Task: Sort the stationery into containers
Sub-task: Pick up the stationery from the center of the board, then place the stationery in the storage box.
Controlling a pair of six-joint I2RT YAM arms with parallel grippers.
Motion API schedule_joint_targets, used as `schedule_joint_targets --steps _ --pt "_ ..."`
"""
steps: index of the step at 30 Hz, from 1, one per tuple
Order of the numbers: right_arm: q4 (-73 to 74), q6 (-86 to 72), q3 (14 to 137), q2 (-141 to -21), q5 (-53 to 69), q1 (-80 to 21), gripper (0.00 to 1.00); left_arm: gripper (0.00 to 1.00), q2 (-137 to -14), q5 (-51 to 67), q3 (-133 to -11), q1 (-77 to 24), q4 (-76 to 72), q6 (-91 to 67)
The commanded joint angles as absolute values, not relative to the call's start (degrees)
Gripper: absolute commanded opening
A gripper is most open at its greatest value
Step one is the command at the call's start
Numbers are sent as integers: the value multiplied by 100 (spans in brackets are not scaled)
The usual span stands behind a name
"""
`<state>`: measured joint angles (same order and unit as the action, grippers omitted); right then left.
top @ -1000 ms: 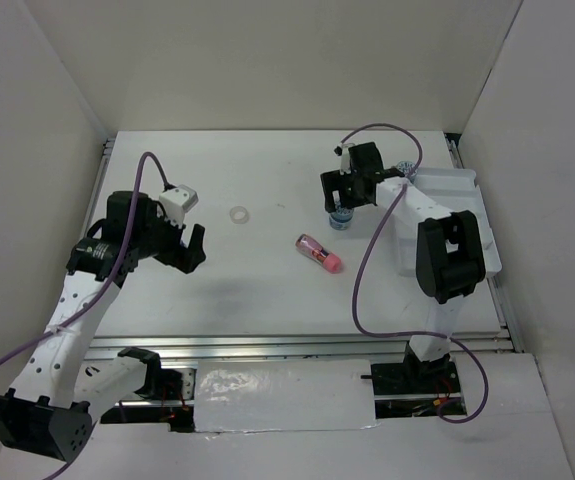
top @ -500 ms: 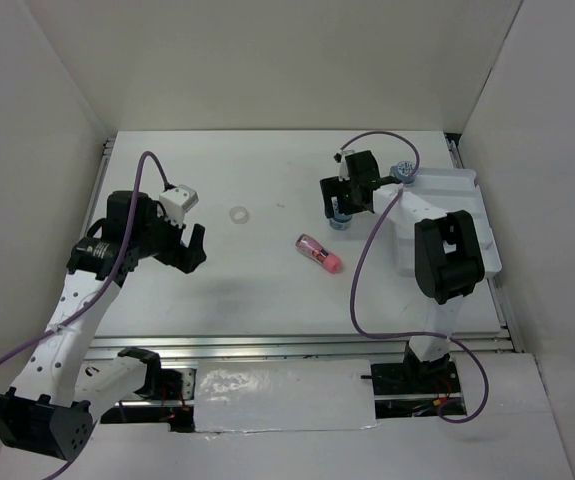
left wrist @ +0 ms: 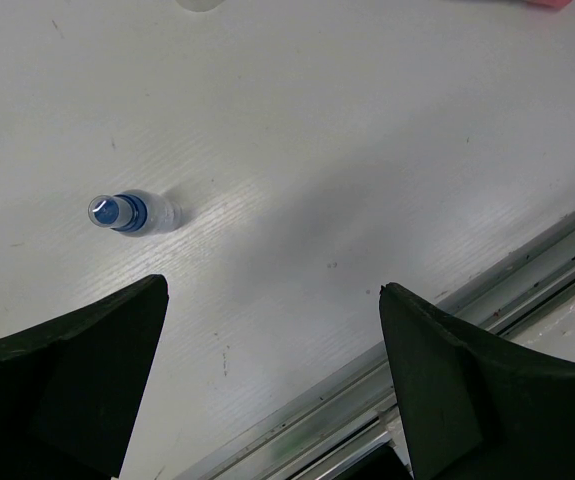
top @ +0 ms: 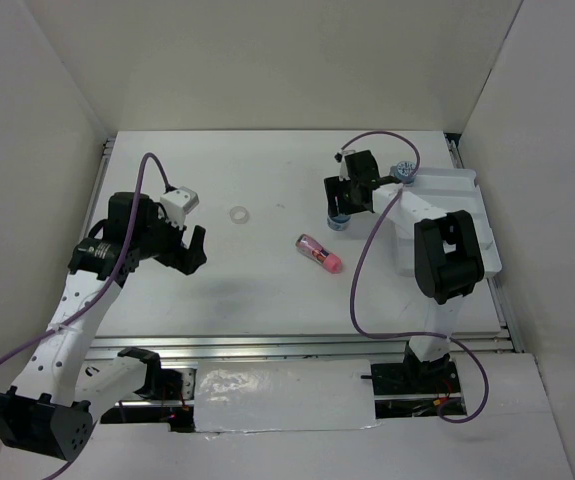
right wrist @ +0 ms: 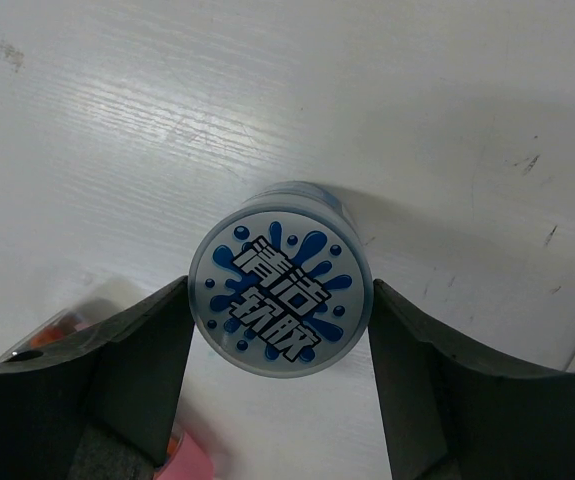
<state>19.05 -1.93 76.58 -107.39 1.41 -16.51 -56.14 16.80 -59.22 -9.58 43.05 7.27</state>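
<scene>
Left gripper [left wrist: 272, 290] spread wide; right gripper [right wrist: 279, 292] pointing down, jaws half-closed

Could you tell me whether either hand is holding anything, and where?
The right hand grips the round blue pot by opposite sides; the left hand holds nothing.

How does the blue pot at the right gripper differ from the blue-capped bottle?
The blue pot has a broad printed lid; the bottle has a small plain cap. The pot sits between the right gripper's fingers, touching both; the bottle is untouched, ahead of the open left gripper. Both rest on the table.
</scene>
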Motion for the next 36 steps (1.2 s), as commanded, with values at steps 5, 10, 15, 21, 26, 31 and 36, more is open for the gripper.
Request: schedule_joint_targets --steps 5,10,15,21,26,31,36 --pt "2144 -272 8085 -10600 35 -1688 50 99 -5528 1802 -5915 -923 4175 738" --pt "2504 -211 8410 -10064 421 -1486 45 99 -5511 1828 -5906 -923 4175 765" --pt "2874 -132 8911 -9660 589 -977 42 99 -5484 1828 -5898 -923 4078 773" --pt "2909 -254 9412 -9694 282 -187 41 99 -5589 1899 -5924 -923 3982 756" --pt "2489 -728 9650 -9808 -156 491 39 99 -5686 1986 -5959 -923 3894 721" --pt "2347 -800 10150 -10211 -676 808 39 99 -5722 2013 -5941 -923 3832 729" --pt "2197 -843 10344 -10529 -976 949 39 99 -5801 2039 -5906 -923 3771 703"
